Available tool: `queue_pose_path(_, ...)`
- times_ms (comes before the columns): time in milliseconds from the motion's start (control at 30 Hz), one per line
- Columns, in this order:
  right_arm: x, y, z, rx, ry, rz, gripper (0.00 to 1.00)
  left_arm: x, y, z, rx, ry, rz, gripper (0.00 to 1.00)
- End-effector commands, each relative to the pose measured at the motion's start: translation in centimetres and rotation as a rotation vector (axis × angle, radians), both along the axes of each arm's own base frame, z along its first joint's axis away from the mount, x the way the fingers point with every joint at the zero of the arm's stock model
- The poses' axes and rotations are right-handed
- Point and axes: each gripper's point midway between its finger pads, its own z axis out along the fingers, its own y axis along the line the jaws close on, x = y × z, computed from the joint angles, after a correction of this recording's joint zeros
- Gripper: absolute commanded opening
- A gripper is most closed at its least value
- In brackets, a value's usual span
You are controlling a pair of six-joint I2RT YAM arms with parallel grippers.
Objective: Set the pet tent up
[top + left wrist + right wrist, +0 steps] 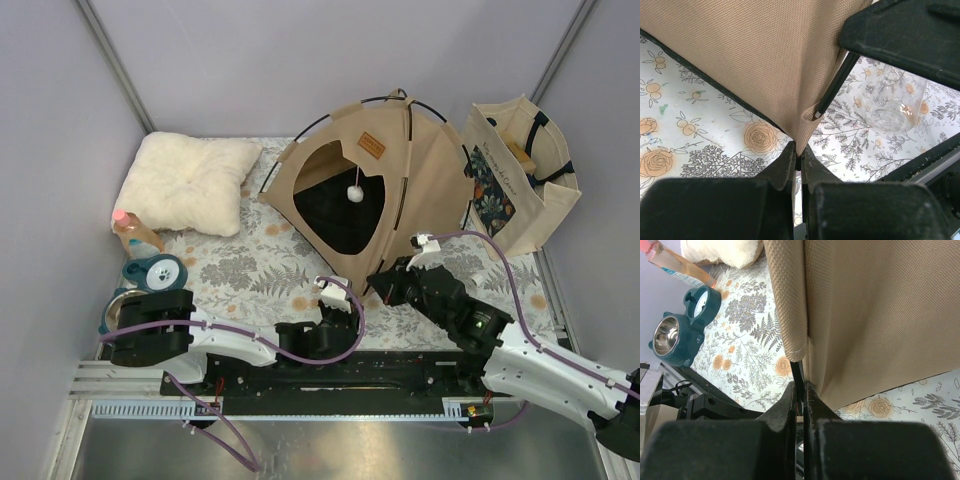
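The tan pet tent (400,185) stands on the floral mat, its arched doorway facing the arms and a white pom-pom (355,194) hanging in it. Black poles arch over its top. My left gripper (800,160) is shut on the tent's near fabric corner (802,135); in the top view it (345,300) sits at the tent's front corner. My right gripper (801,392) is shut on the end of a black pole (799,372) coming out of the fabric sleeve; in the top view it (385,283) is right beside the left one.
A white fluffy cushion (190,182) lies at the back left. A floral tote bag (520,175) stands at the back right. A teal pet bowl (150,280) and a bottle (135,232) sit at the left edge. A clear glass (892,102) stands to the right of the tent corner.
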Motion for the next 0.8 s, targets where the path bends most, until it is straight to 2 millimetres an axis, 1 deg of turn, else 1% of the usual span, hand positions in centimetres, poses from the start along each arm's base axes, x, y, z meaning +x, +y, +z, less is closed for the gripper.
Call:
queue_pose_path(0,3.6,-1.2,4.0,0.102,-0.138,-0.175,0.00,-2.6,0.7,-2.0,0.125,0.027,-0.111,0.00)
queue_pose_path(167,3.4,-0.3,3.5,0.118,-0.112,-0.141,0.00,-2.6,0.5,-1.6,0.118,0.020,-0.116,0.00)
queue_pose_path(267,3.1,-0.3,3.4,0.124,-0.110,-0.126,0.00,-2.5,0.7,-1.4,0.109,0.024,-0.104,0.00)
queue_pose_path(400,2.4,-0.4,2.4,0.095,-0.096,-0.095,0.00,-2.0,0.8,-0.2,0.127,0.007,-0.069,0.00)
queue_pose_path(567,1.6,0.2,0.8,0.081,-0.069,-0.039,0.00,-1.7,-0.4,1.9,0.113,-0.023,-0.081,0.00)
queue_pose_path(667,1.4,0.3,0.0,0.074,-0.055,-0.028,0.00,-1.7,-1.0,2.5,0.113,-0.032,-0.099,0.00)
queue_pose_path(767,1.4,0.3,-0.4,0.066,-0.055,-0.027,0.00,-1.7,-1.3,2.9,0.123,-0.039,-0.105,0.00)
